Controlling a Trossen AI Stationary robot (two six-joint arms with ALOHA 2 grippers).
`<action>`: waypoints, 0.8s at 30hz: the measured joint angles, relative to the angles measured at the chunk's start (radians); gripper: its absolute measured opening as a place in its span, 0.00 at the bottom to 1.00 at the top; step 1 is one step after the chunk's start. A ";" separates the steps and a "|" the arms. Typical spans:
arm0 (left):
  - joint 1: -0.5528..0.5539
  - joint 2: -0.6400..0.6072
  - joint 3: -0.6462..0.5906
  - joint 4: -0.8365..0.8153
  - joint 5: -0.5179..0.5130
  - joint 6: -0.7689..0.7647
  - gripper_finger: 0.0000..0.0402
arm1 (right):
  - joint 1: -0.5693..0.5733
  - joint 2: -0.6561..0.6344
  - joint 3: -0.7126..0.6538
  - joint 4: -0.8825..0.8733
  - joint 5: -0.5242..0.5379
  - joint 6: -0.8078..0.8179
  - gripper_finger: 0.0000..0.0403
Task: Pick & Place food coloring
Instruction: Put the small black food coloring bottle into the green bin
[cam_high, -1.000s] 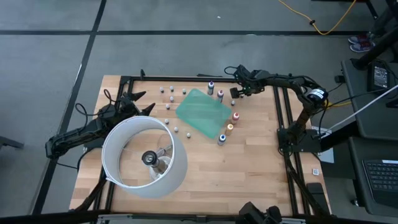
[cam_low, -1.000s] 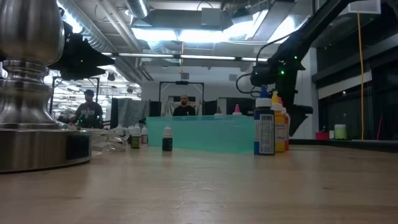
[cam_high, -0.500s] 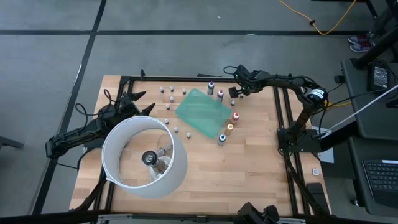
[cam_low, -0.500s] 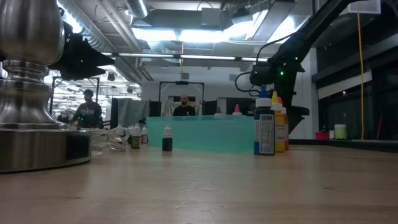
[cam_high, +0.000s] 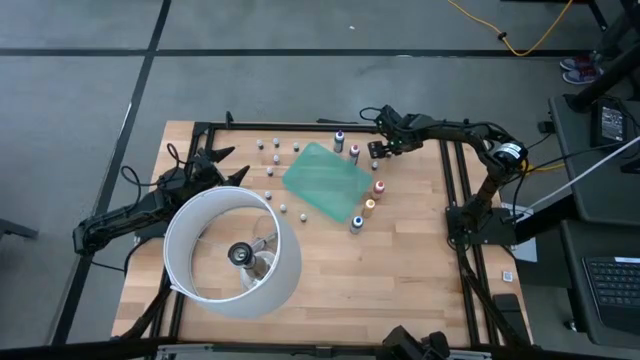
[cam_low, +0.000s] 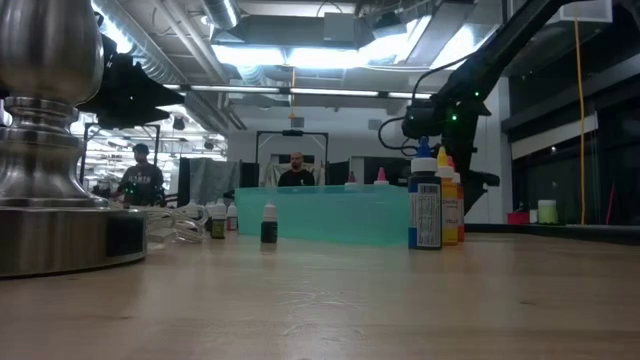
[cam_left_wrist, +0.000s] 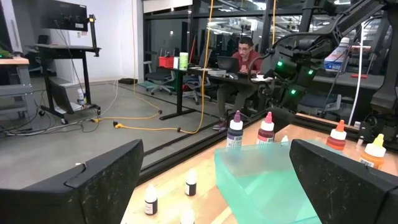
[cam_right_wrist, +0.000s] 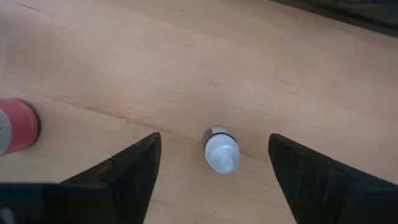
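White-capped and upright on the bare wood, a tiny food coloring bottle (cam_right_wrist: 221, 150) stands directly below the right gripper (cam_right_wrist: 214, 171), centred between its widely spread fingers, near the table's far edge, while the left gripper (cam_left_wrist: 214, 180), also open, waits well apart.

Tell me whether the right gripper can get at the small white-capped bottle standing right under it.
Probably yes. The right gripper hangs open directly above the white-capped bottle, which stands upright between its fingers on bare table. The red bottle stands off to one side, apart.
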 joint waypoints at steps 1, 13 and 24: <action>0.000 0.000 0.000 0.000 0.000 0.000 1.00 | 0.000 0.000 0.000 0.001 0.000 0.000 0.71; 0.000 0.000 0.000 0.000 0.000 0.000 1.00 | 0.000 0.000 0.000 0.001 0.000 0.000 0.51; 0.000 0.000 0.000 0.000 0.000 0.000 1.00 | 0.000 0.000 0.000 0.005 0.003 0.003 0.28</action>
